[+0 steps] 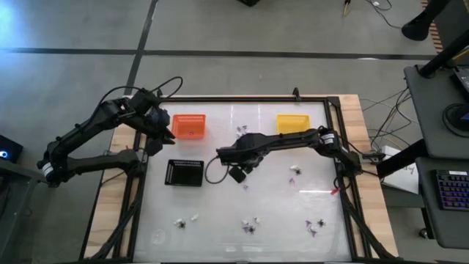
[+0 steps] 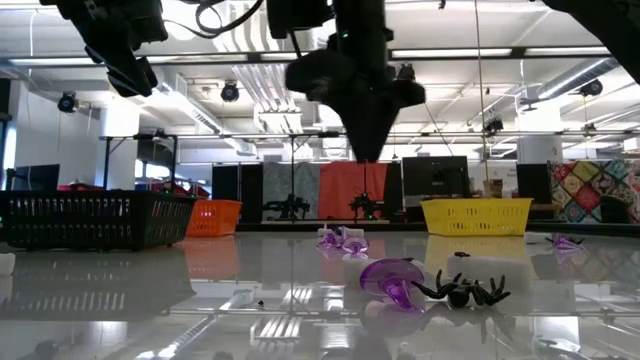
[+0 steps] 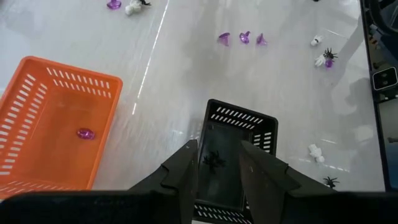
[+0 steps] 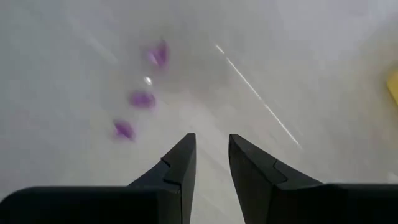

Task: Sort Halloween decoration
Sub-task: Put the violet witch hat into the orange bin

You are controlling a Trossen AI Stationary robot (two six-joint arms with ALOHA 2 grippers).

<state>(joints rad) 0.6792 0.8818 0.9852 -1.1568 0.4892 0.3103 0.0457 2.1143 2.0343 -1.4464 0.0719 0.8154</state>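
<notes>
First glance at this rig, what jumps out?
The orange basket and yellow basket at the table's far edge, with a black tray nearer the left arm. Tiny purple, black and white trinkets dot the white table. The right gripper hovers mid-table, empty.

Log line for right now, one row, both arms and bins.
left gripper: open, empty, near black tray | right gripper: open, empty, mid-table | orange basket: one purple trinket
</notes>
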